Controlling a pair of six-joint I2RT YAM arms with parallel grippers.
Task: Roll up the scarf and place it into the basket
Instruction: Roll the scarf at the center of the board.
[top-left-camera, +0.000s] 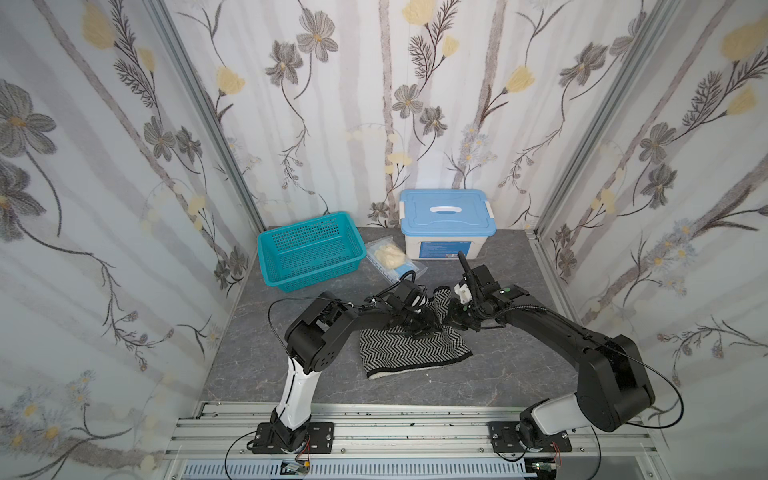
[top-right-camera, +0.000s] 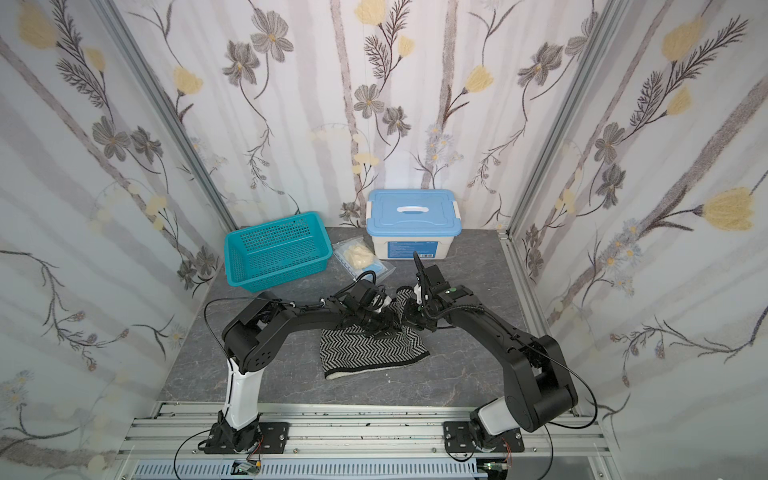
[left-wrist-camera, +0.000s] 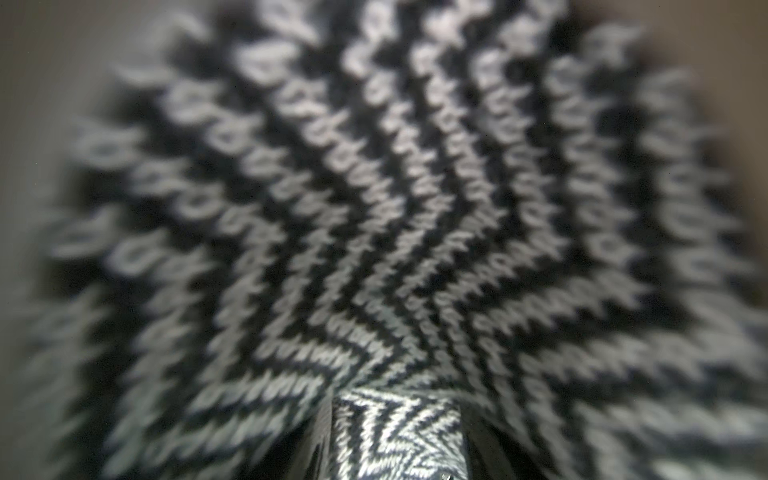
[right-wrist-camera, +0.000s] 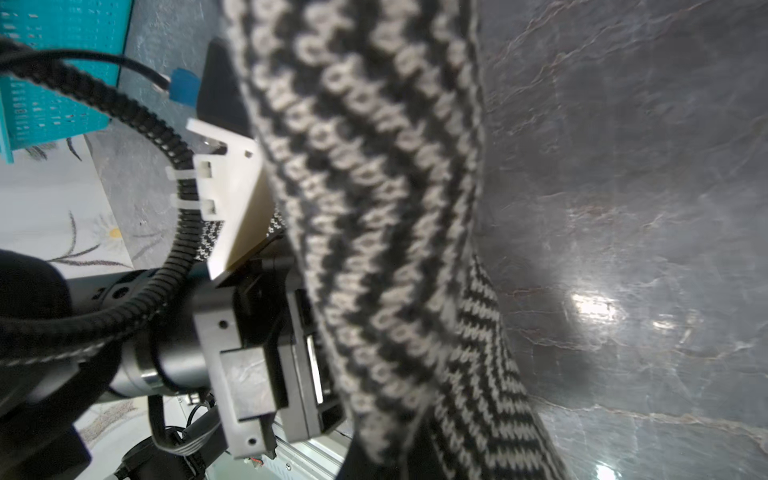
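On the surface (top-left-camera: 519, 374) the scarf (top-left-camera: 411, 349) lies central, its far edge pulled up into a ridge, likely to start the roll. The basket (top-left-camera: 316, 272) waits empty behind. The right pincer (top-left-camera: 451, 312) is clamped on that ridge. Whether the left pincer (top-left-camera: 419, 322) grips, I cannot tell.

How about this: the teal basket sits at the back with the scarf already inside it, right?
No. The basket sits at the back, but empty; both top views show the scarf on the table in front of it.
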